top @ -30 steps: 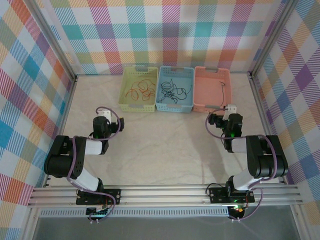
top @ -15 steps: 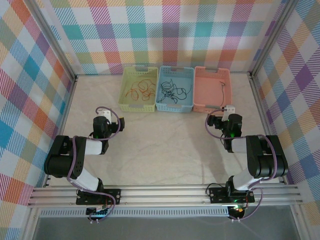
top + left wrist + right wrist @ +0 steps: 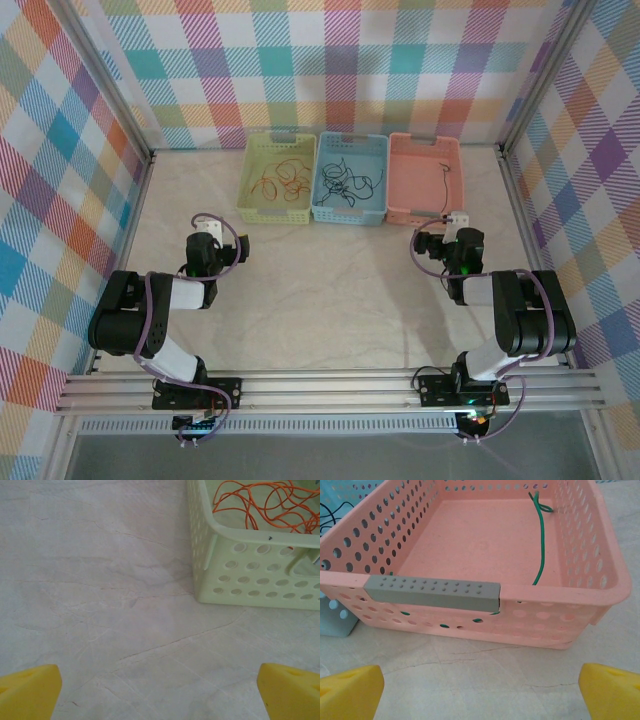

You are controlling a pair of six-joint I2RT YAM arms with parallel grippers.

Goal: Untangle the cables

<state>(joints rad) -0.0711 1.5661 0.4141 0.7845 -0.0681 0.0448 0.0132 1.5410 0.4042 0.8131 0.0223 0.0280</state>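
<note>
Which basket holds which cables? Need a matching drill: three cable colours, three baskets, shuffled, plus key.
Cables:
1. orange cables
2. black cables
3. green cable

Baskets:
A. pink basket
B. light green basket
C. blue basket

Pairs: 1-B, 2-C, 3-A.

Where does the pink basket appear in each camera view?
Top external: pink basket at the back, rightmost of three.
Right wrist: spans the upper half, green cable inside.
Left wrist: faces the green basket instead.
Shared landmark: blue basket, next to it on the left.
</note>
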